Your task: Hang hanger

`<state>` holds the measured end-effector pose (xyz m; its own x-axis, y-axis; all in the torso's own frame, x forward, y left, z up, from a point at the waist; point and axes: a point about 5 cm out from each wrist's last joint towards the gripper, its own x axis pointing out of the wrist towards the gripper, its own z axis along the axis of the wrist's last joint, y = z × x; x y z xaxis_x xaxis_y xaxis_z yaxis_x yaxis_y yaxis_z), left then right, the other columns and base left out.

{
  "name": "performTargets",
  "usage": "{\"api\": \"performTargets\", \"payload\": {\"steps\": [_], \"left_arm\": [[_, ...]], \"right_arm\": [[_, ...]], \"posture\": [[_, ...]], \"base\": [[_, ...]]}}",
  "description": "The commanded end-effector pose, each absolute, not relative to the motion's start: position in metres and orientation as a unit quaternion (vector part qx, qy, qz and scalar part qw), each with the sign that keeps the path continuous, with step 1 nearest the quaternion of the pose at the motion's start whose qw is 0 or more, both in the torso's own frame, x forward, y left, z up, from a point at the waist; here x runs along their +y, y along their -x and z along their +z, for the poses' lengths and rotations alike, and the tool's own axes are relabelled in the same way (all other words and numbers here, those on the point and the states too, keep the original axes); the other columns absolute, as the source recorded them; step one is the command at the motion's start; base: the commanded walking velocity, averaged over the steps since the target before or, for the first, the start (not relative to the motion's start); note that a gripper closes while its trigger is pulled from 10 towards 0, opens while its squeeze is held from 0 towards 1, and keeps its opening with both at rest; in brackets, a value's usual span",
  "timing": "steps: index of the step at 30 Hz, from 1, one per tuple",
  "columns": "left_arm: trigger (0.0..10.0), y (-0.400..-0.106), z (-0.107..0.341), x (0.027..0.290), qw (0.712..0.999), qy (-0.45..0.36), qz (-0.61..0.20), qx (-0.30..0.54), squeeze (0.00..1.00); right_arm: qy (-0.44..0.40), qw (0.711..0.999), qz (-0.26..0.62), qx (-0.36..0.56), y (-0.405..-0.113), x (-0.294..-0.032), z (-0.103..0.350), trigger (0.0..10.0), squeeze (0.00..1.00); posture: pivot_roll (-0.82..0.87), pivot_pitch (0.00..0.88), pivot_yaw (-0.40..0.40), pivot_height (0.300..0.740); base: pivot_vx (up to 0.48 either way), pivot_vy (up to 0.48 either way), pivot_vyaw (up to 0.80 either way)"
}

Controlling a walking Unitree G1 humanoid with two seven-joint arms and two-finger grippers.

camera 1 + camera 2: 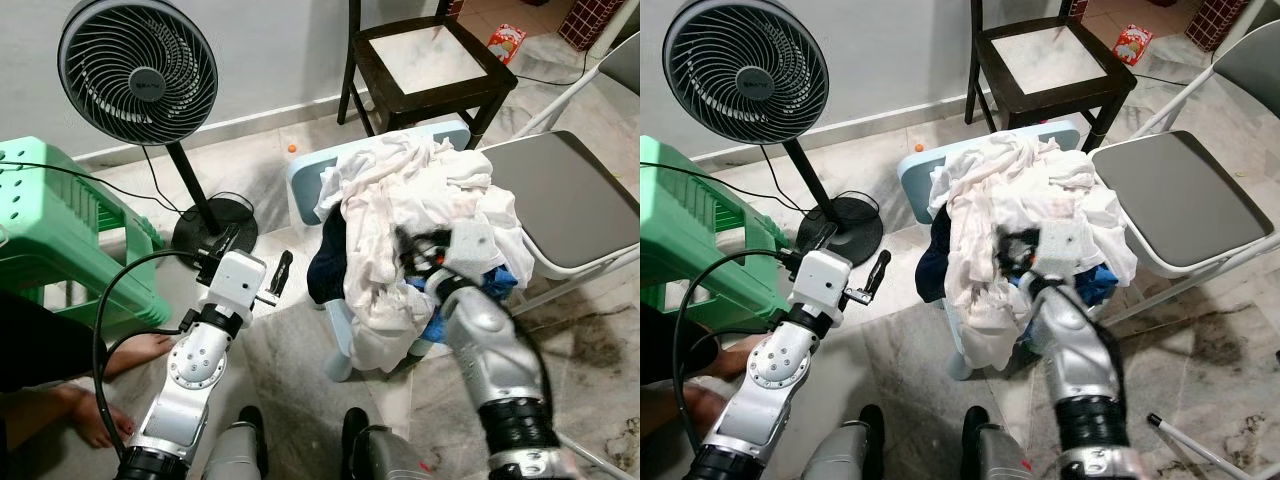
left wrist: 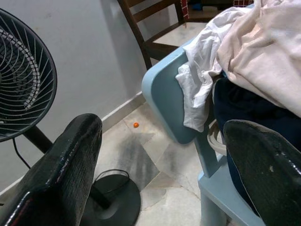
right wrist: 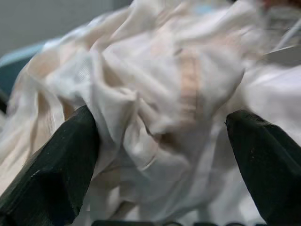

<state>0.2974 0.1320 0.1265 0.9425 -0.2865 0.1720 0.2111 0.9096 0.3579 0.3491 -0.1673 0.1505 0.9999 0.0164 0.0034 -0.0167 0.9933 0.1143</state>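
A heap of white clothes (image 1: 420, 200) with dark blue garments under it lies on a light blue plastic chair (image 1: 305, 180). My right gripper (image 1: 410, 250) is just over the front of the heap, open. In the right wrist view its fingers (image 3: 56, 169) stand wide apart with crumpled white cloth (image 3: 160, 94) between them. My left gripper (image 1: 260, 243) hangs open and holding nothing, left of the chair above the floor. The left wrist view looks between its fingers (image 2: 61, 174) at the chair's edge (image 2: 164, 89). I cannot make out a hanger.
A standing fan (image 1: 140, 70) and a green plastic stool (image 1: 50, 220) are on the left. A dark wooden chair (image 1: 430, 60) stands behind the heap, a grey folding chair (image 1: 560, 195) to its right. A person's bare feet (image 1: 95, 400) rest at lower left.
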Motion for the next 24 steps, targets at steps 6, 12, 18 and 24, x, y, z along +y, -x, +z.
{"api": "performTargets", "payload": {"steps": [6,12,18,24], "left_arm": [[10.0,-0.292,0.121,0.134,0.974,-0.166,-0.122,-0.098,0.00],[10.0,-0.291,0.121,0.133,0.974,-0.164,-0.123,-0.096,0.00],[10.0,-0.290,0.120,0.133,0.975,-0.163,-0.123,-0.092,0.00],[10.0,-0.291,0.123,0.134,0.975,-0.163,-0.118,-0.096,0.00]], "right_arm": [[-0.077,0.996,0.029,-0.033,-0.354,-0.177,0.165,10.0,0.00],[-0.112,0.992,0.062,-0.014,-0.356,-0.168,0.160,10.0,0.00],[-0.112,0.991,0.061,0.030,-0.358,-0.156,0.143,2.5,0.00],[-0.129,0.987,0.090,0.036,-0.349,-0.144,0.136,0.0,0.00]], "posture": [[0.21,0.326,-0.034,0.740],[0.22,0.327,-0.033,0.740],[0.22,0.331,-0.031,0.740],[0.22,0.331,-0.034,0.740]], "base": [[0.000,0.000,0.00],[0.000,0.000,0.00],[0.000,0.000,0.00],[0.000,0.000,0.00]]}}
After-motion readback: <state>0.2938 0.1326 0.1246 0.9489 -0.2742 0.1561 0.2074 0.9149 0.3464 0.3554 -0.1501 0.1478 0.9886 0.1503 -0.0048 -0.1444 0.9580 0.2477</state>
